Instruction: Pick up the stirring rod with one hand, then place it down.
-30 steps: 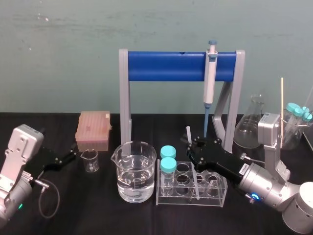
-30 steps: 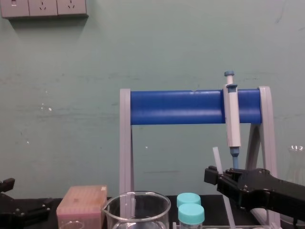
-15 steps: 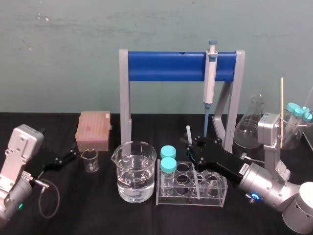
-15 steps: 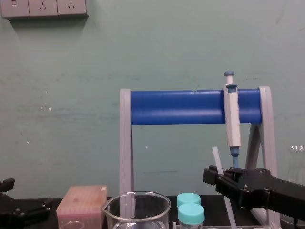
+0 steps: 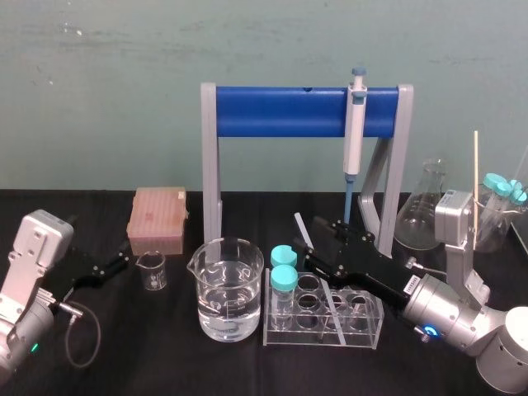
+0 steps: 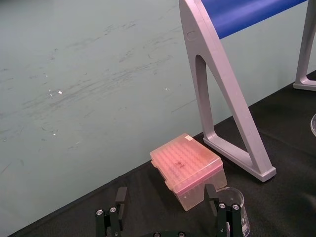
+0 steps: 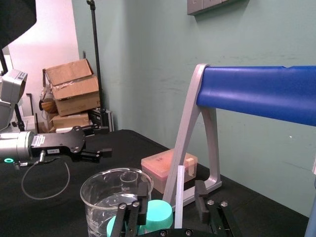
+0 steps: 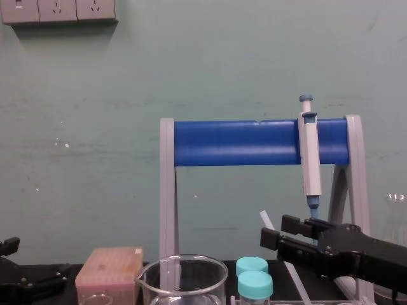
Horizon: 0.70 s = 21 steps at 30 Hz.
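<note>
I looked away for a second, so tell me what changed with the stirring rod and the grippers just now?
The right gripper has spread its jaws around the stirring rod, apparently letting it go. The rod's top has tipped toward the robot's left, while its lower end stays in the test tube rack. The left gripper, beaker and pipette are unchanged.

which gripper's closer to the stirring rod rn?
Right. The right gripper has its open fingers either side of the stirring rod, which leans in the tube rack. The left gripper is far off to the left, by the pink tip box.
</note>
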Tool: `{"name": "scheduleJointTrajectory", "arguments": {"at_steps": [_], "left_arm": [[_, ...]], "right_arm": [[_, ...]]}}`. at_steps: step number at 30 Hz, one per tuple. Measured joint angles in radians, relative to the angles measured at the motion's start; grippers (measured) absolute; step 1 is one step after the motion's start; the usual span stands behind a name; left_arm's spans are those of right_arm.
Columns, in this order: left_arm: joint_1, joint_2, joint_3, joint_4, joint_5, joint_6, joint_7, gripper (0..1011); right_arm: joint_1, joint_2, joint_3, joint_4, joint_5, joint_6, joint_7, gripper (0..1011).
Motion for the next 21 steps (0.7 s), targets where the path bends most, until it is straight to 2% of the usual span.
{"name": "scheduleJointTrajectory", "arguments": {"at_steps": [1,5,6,10,12,14,16,17,21], "left_arm": [[0.0,0.0,0.0,0.0,0.0,0.0,0.0,1000],[0.0,0.0,0.0,0.0,0.0,0.0,0.0,1000],[0.0,0.0,0.0,0.0,0.0,0.0,0.0,1000],[0.0,0.0,0.0,0.0,0.0,0.0,0.0,1000],[0.0,0.0,0.0,0.0,0.0,0.0,0.0,1000],[0.0,0.0,0.0,0.0,0.0,0.0,0.0,1000],[0.0,0.0,0.0,0.0,0.0,0.0,0.0,1000],[0.0,0.0,0.0,0.0,0.0,0.0,0.0,1000],[0.0,0.0,0.0,0.0,0.0,0.0,0.0,1000]], "right_arm": [[0.0,0.0,0.0,0.0,0.0,0.0,0.0,647],[0.0,0.0,0.0,0.0,0.0,0.0,0.0,726],[0.0,0.0,0.0,0.0,0.0,0.0,0.0,783],[-0.001,0.003,0.006,-0.007,0.001,0.005,-0.002,908],[-0.005,0.011,0.01,-0.021,0.004,0.014,-0.002,924],[-0.012,0.019,0.012,-0.033,0.007,0.021,-0.002,997],[-0.035,0.043,0.022,-0.067,0.011,0.036,-0.005,1003],[-0.035,0.043,0.022,-0.067,0.011,0.036,-0.005,1003],[-0.109,0.11,0.066,-0.15,0.029,0.067,-0.042,1003]]}}
